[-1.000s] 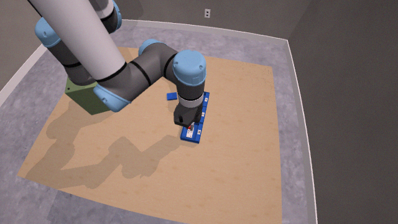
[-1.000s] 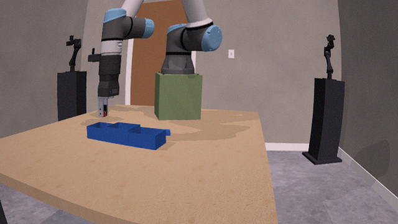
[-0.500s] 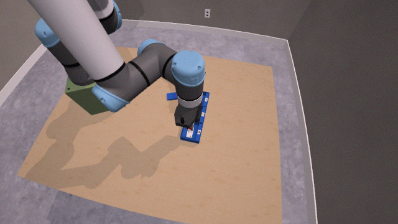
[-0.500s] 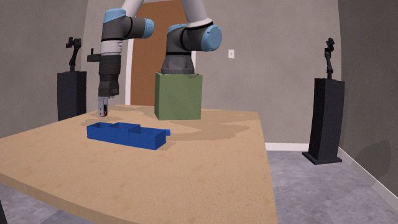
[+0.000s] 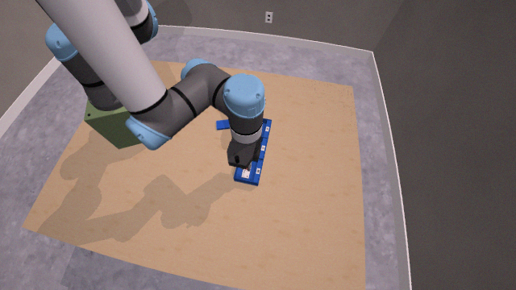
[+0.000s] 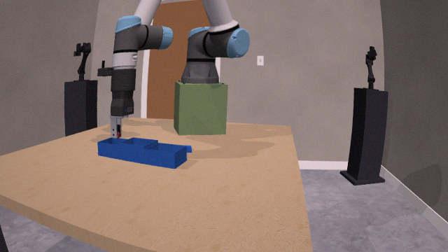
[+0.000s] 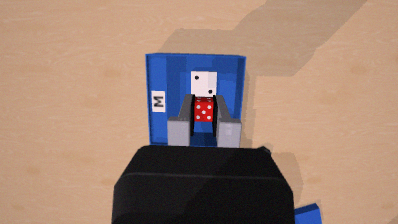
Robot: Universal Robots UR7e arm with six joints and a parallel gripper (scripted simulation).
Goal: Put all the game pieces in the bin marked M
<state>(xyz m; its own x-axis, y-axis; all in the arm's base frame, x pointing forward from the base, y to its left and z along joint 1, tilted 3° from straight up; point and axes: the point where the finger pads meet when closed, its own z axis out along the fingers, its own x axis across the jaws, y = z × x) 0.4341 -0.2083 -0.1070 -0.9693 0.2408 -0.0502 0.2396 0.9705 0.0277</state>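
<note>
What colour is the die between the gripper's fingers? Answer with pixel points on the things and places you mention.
The die [image 6: 118,134] [image 7: 203,110] is red with white dots; the wrist view shows it best.

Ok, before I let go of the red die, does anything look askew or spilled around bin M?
Nothing stands out. Bin M sits upright, the white piece lies inside it, and the gripper holds the red die.

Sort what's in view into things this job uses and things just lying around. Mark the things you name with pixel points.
Part of the job:
- red die with white pips [image 6: 118,134] [image 7: 203,110], held between the fingers
- white domino with black dots [image 5: 245,173] [image 7: 203,83], inside the bin
- blue bin marked M [image 5: 247,182] [image 7: 158,131]

Just lying about:
- small blue block [image 5: 222,125] [image 6: 189,149] [image 7: 308,214]
</note>
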